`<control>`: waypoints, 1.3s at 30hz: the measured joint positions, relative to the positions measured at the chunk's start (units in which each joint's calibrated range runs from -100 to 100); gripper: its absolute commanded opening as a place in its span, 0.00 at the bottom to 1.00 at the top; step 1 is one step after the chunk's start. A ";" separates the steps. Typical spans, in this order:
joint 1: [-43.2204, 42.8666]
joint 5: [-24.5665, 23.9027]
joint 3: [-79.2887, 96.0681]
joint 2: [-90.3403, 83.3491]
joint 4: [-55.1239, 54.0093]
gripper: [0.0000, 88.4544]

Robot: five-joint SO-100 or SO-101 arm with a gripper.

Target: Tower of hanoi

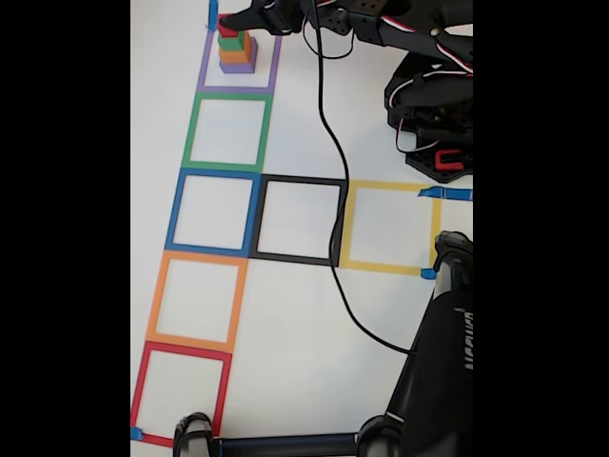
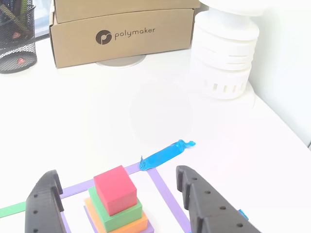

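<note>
The tower of hanoi stands stacked inside the purple tape square (image 1: pixel 204 71) at the top of the fixed view: purple block (image 1: pixel 238 68) at the bottom, then orange (image 1: pixel 236 55), green (image 1: pixel 231 43) and red (image 1: pixel 225 29) on top. My gripper (image 1: pixel 226 21) reaches in from the right, over the red block. In the other view the gripper (image 2: pixel 115 173) is open, its black fingers (image 2: pixel 46 204) standing either side of the stack without touching it. The red block (image 2: pixel 115 188) sits between them, with the green (image 2: pixel 127 212) and orange (image 2: pixel 138 224) blocks beneath.
Hollow tape squares run down the sheet: green (image 1: pixel 194 133), blue (image 1: pixel 177 211), orange (image 1: pixel 155 295), red (image 1: pixel 141 390); black (image 1: pixel 262 217) and yellow (image 1: pixel 346 224) lie to the right. A black cable (image 1: pixel 328 143) crosses them. A cardboard box (image 2: pixel 121 34), white spools (image 2: pixel 226 58) and a mesh pot (image 2: pixel 17 39) stand behind.
</note>
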 measured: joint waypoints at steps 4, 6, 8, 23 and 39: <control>1.17 -0.36 0.00 7.01 -6.77 0.33; 1.17 -0.36 0.00 9.37 -8.38 0.33; 1.17 -0.36 -0.09 11.14 -11.12 0.33; 0.94 -0.36 0.27 23.30 -24.91 0.34; -0.94 -0.36 0.18 34.87 -35.07 0.33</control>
